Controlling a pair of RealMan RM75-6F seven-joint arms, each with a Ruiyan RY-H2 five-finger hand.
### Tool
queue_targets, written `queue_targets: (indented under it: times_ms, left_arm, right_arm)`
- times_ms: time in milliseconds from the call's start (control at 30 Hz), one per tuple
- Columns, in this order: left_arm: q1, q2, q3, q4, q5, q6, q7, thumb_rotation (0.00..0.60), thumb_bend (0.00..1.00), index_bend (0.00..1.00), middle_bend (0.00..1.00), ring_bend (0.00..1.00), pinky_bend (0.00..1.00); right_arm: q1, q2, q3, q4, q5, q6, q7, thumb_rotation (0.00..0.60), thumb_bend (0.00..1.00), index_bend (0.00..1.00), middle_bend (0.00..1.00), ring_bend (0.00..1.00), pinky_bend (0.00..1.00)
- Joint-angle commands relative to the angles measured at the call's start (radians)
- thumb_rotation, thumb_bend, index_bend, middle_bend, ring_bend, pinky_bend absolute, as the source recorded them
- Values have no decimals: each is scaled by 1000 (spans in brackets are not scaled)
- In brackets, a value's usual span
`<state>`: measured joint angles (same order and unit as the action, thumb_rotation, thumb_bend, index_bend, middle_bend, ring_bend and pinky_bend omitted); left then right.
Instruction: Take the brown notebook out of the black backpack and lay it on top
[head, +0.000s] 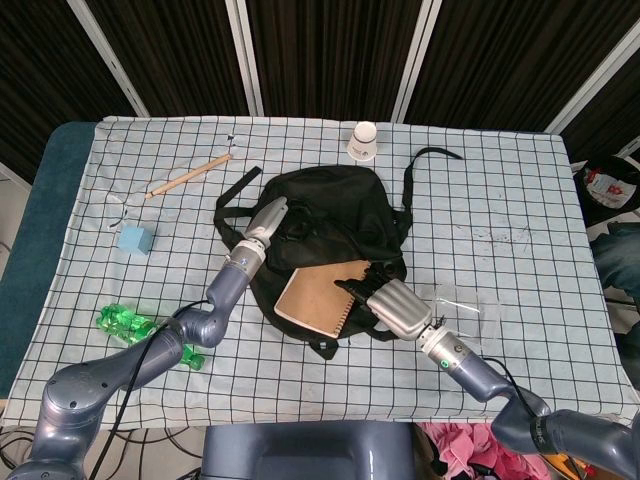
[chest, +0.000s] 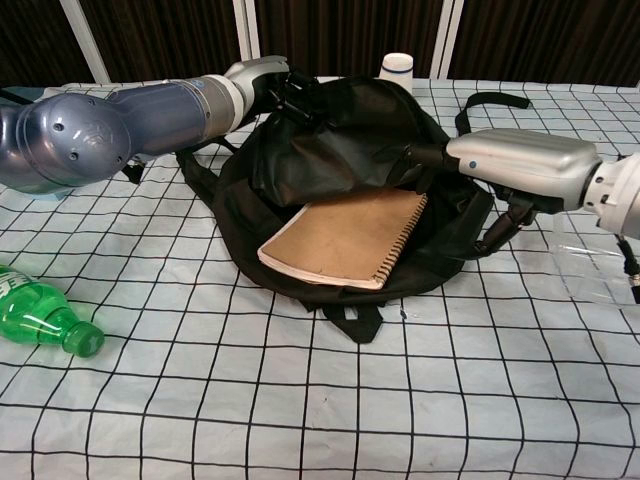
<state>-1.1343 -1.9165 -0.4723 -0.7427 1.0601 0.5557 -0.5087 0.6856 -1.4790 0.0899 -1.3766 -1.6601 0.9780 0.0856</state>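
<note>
A: Brown notebook (chest: 345, 238) — where is it shown, and how far along is the task?

B: Shown half out of the black backpack (chest: 340, 140), lower part resting on the bag's front lip, spiral edge to the robot's right. Upper edge is tucked under the raised flap. Extraction is judged begun but not done; notebook not yet lifted clear, nothing laid on top.

A: Left hand (head: 266, 217)?

B: Seen at the backpack's upper-left rim; bag fabric is gripped and held up, so the opening is kept wide (chest view: (chest: 283, 88)).

A: Right hand (head: 385, 298)?

B: Placed at the notebook's top-right corner, fingers (chest: 425, 158) reaching under the flap beside the spiral. The notebook is not yet pinched: the hand is still wide open.

A: What is left?

B: By judgement: a firm hold to be secured on the notebook, then it is to be drawn fully out, the flap let down, and the notebook laid flat on the bag's top.

A: Other items?

B: Paper cup (head: 363, 141) behind the bag; green bottle (chest: 45, 325) and blue block (head: 134, 239) to the left; clear plastic container (chest: 598, 255) beside the right arm. All well apart from the notebook.
</note>
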Motion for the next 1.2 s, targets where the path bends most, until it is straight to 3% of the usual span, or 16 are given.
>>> queue_targets:
  times_ms: [33,667,1200]
  left_arm:
    - [2,5,-2,-14,-8,9,16,600,507,595,602,291,112]
    - [11,14,-6,-58,-25,42,59,600,506,592,601,292,112]
    - [22,32,1,-96,-36,47,91,600,503,590,599,289,111]
  right_arm:
    - [24,-36,-7,59,11,-28,-25,600,236,75,149,244,134]
    - [61,-159,-17,240,29,9,3,600,224,101,155,244,147]
    - [88,-278,-56,412,2,43,24,600,179,149,193,262,147]
